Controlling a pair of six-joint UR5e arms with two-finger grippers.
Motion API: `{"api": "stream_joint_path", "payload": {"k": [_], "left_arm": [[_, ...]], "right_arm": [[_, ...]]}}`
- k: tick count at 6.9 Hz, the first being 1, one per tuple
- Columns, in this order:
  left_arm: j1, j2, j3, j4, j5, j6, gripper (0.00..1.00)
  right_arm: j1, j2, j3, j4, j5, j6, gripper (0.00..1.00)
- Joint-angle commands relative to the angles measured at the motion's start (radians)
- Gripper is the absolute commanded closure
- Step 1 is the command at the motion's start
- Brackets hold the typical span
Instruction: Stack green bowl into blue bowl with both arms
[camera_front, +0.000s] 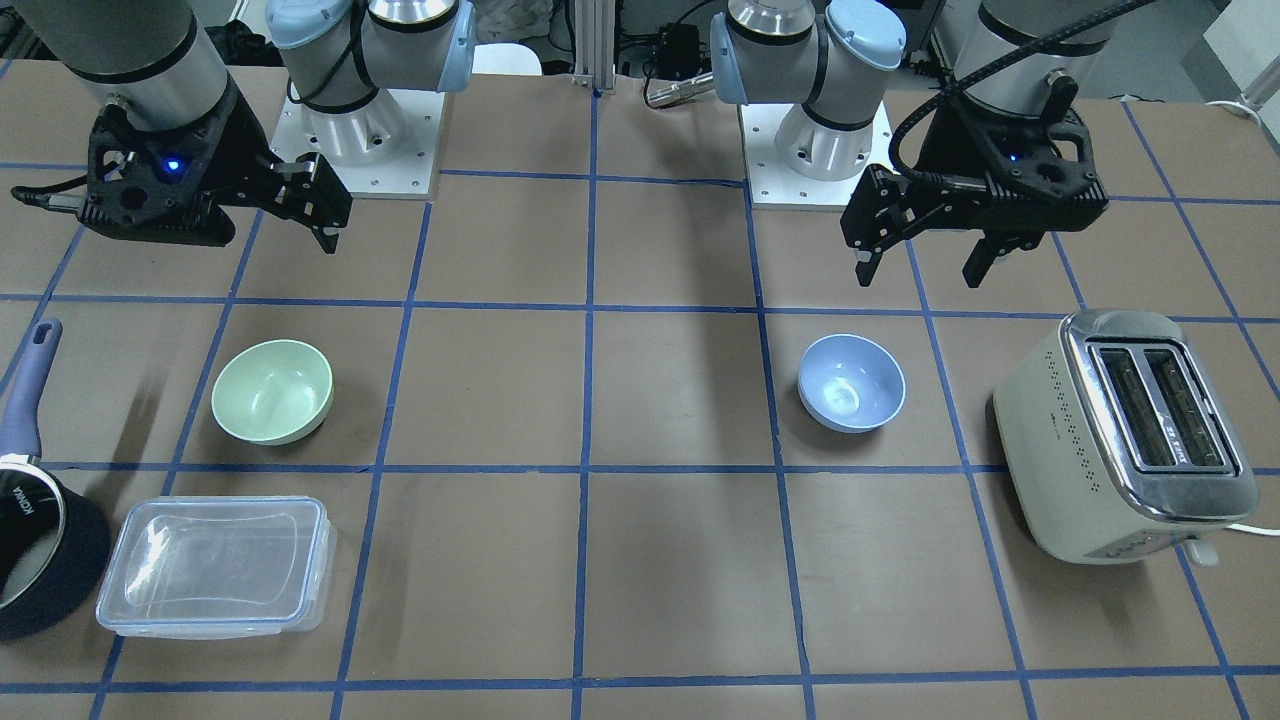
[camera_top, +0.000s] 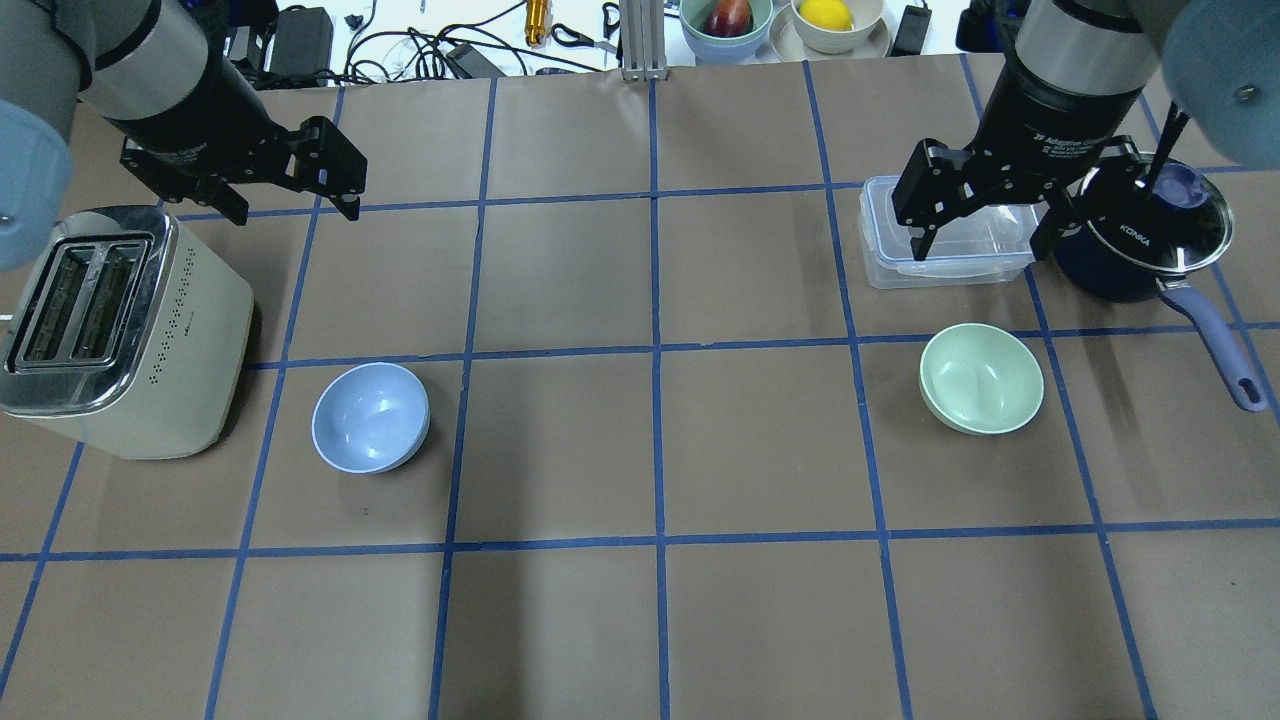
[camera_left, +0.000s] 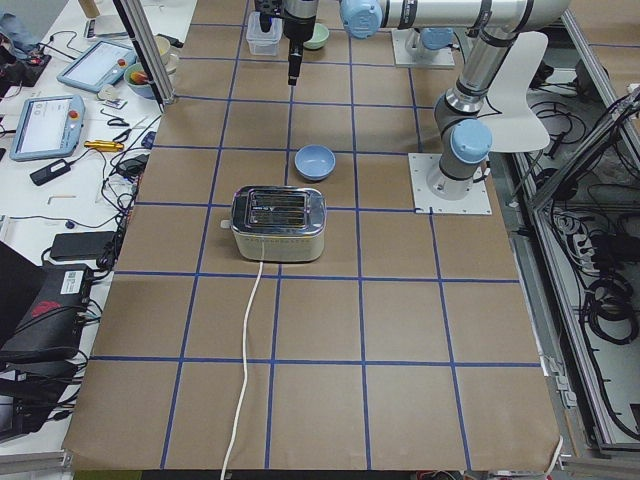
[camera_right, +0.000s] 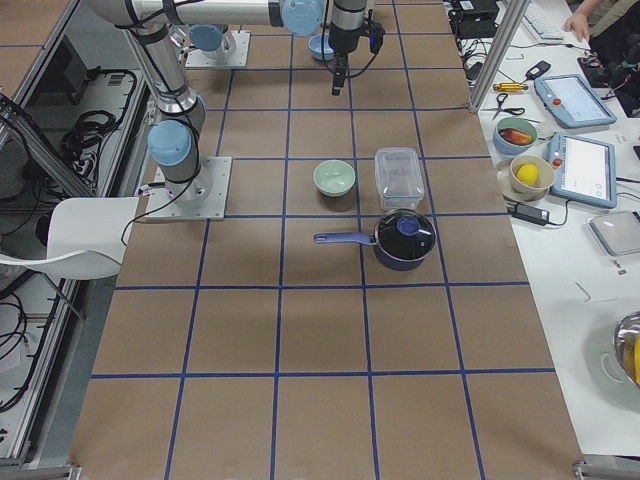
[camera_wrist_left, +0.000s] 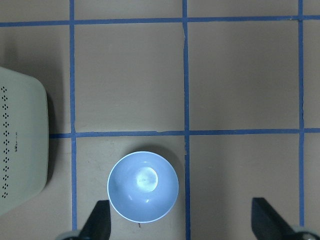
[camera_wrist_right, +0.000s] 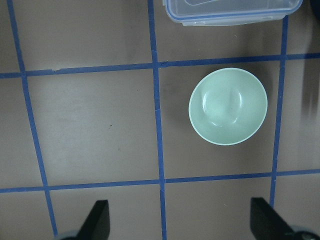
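Nearest the robot, on the brown paper-covered desk (camera_top: 650, 620) with its blue tape grid, the two bowls sit upright and well apart, each inside its own square. The blue bowl (camera_top: 370, 417) is on the robot's left side, near the cream and chrome two-slot toaster (camera_top: 110, 330) but not touching it. The green bowl (camera_top: 981, 378) is on the robot's right side, with nothing inside it. Just beyond the green bowl lies a clear rectangular container with a blue-rimmed lid (camera_top: 960, 262). Beside that stands a dark blue saucepan (camera_top: 1140, 255) under a glass lid, its purple-blue handle (camera_top: 1215, 345) pointing back toward the robot, past the green bowl. Both arms hang above the desk, clear of the bowls. The left end effector (camera_top: 296, 214) hovers near the blue bowl with its two black fingers spread wide and nothing between them; in its wrist view the blue bowl shows below, close to one fingertip (camera_wrist_left: 97, 220). The right end effector (camera_top: 982, 248) hovers near the green bowl, its fingers likewise spread and holding nothing, and its wrist view looks down on the green bowl. Past the far edge of the desk are cables, a bowl holding a reddish fruit (camera_top: 727, 20) and another with a lemon (camera_top: 826, 15).
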Motion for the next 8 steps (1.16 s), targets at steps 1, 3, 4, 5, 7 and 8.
{"api": "stream_joint_path", "payload": {"k": [1,3,4,5,7,8], "left_arm": [[-0.001,0.001,0.0,0.0,-0.001,-0.001,0.0],[-0.001,0.001,-0.002,0.0,-0.01,-0.001,0.0],[-0.001,0.0,-0.002,0.0,-0.011,-0.001,0.0],[-0.001,-0.001,-0.003,0.0,-0.011,-0.001,0.0],[-0.001,-0.007,-0.055,0.0,-0.011,-0.001,0.0],[-0.001,-0.017,-0.133,-0.008,-0.01,-0.014,0.0]], "right_arm": [[0.0,-0.002,-0.002,0.0,-0.003,0.0,0.0],[0.0,-0.002,-0.002,0.0,-0.003,0.0,0.0],[0.0,-0.002,-0.002,0.0,-0.003,0.0,0.0],[0.0,0.0,-0.002,0.0,-0.003,0.0,0.0],[0.0,-0.003,-0.003,0.0,-0.003,-0.002,0.0],[-0.002,-0.006,-0.002,0.0,-0.003,-0.002,0.0]]}}
